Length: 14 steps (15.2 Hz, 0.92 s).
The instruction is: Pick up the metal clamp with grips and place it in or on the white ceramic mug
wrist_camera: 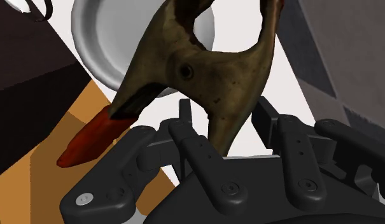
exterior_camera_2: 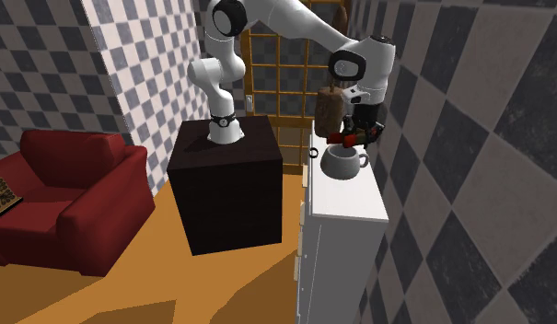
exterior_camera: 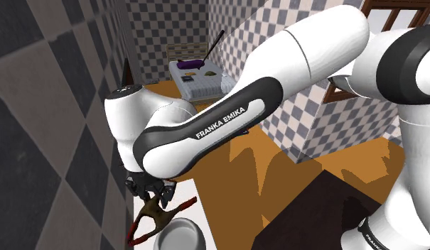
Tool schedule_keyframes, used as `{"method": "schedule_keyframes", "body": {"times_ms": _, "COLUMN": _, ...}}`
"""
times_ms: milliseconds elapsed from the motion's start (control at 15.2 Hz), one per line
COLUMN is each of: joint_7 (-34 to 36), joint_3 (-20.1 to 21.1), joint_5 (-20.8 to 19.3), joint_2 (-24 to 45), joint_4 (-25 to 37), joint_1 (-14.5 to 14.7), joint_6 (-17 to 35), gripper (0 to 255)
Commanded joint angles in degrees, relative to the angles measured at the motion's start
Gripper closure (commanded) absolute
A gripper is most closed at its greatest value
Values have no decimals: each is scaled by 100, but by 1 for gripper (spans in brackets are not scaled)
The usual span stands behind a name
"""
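Above the white cabinet top [exterior_camera_2: 345,198], black two-finger gripper [wrist_camera: 226,121] clamped on brown metal clamp with red grips [wrist_camera: 184,70]. Clamp hangs just over round white mug [wrist_camera: 95,44], likely lined up for release

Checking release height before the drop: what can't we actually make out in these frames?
Shoulder view: the mug is cut off by the bottom edge.
Wrist view: the clamp, clasped by the pincer, runs past the top edge and covers part of the mug's opening.
Second exterior view: the gap between clamp and mug is too small to judge, so contact cannot be told.
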Motion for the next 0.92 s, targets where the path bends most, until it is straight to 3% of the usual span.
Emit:
{"method": "schedule_keyframes", "body": {"times_ms": 0, "joint_7": 213, "joint_3": 75, "joint_5": 32, "joint_2": -157, "joint_4": -295, "joint_1": 91, "joint_6": 150, "gripper": 255}}
{"method": "schedule_keyframes", "body": {"times_ms": 264, "joint_7": 667, "joint_3": 234, "joint_5": 85, "joint_2": -414, "joint_4": -763, "joint_1": 332, "joint_6": 381, "gripper": 255}}
{"method": "schedule_keyframes", "body": {"times_ms": 858, "joint_7": 793, "joint_3": 70, "joint_5": -163, "joint_2": -20, "joint_4": -926, "joint_1": 447, "joint_6": 898, "gripper": 255}}
